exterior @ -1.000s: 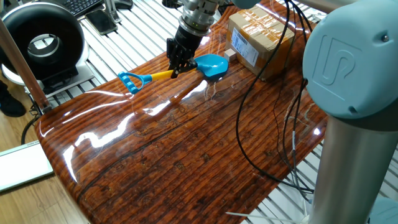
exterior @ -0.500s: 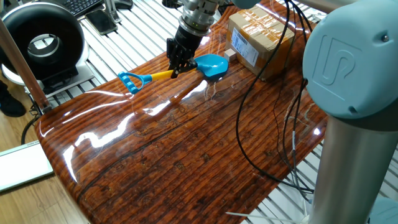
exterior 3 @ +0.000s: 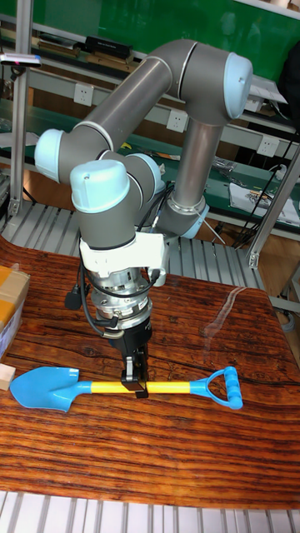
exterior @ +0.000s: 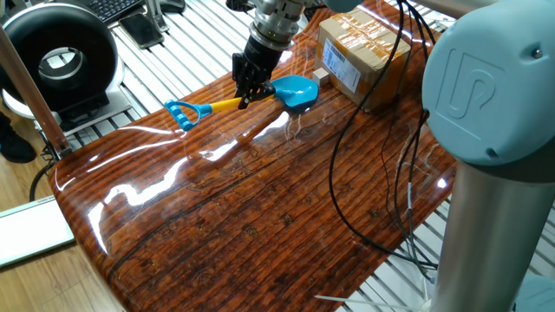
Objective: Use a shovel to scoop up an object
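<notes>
Yellow shovel shaft within gripper

The fixed view looked down from high behind the arm's base, across the table toward the cardboard box at its far end. The tall fixed view stood high and near, facing the arm head-on. Both took in the shovel beside that box
</notes>
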`<state>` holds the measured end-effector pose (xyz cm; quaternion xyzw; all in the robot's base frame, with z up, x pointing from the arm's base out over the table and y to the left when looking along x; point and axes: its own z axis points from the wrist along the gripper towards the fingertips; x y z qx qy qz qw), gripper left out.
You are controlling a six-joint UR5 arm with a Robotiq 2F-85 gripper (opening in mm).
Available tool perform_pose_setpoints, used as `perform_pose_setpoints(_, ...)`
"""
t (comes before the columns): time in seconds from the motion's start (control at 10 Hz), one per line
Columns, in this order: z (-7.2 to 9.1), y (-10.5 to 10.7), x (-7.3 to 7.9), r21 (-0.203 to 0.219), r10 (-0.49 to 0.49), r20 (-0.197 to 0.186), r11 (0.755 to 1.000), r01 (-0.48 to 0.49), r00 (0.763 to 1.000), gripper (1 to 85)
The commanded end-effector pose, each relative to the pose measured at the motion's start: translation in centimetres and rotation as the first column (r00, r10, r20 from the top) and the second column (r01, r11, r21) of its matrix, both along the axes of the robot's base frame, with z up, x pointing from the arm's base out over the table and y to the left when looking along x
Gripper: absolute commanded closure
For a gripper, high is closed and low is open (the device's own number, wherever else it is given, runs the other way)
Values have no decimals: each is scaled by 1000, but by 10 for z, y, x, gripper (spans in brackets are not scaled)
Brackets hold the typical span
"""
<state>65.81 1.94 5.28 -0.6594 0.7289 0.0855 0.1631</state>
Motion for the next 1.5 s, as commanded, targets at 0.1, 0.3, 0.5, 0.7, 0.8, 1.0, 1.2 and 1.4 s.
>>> perform_pose_setpoints(0.1, 3, 1, 2, 13, -4, 8, 1000, 4, 1000, 847)
perform_pose_setpoints(0.3, 3, 1, 2, 13, -1, 7, 1000, 1, 1000, 847)
perform_pose_setpoints(0.5, 3, 2, 2, 14, 0, 6, 1000, 0, 1000, 847)
perform_pose_setpoints(0.7, 3, 1, 2, 13, -1, 7, 1000, 1, 1000, 847)
perform_pose_setpoints(0.8, 3, 1, 2, 13, -1, 7, 1000, 1, 1000, 847)
perform_pose_setpoints(1.0, 3, 2, 2, 17, -8, 5, 1000, 8, 1000, 847)
perform_pose_setpoints(1.2, 3, -1, 6, 7, -15, 17, 1000, 15, 1000, 847)
perform_pose_setpoints(1.4, 2, -1, 6, 3, -14, 19, 1000, 14, 1000, 847)
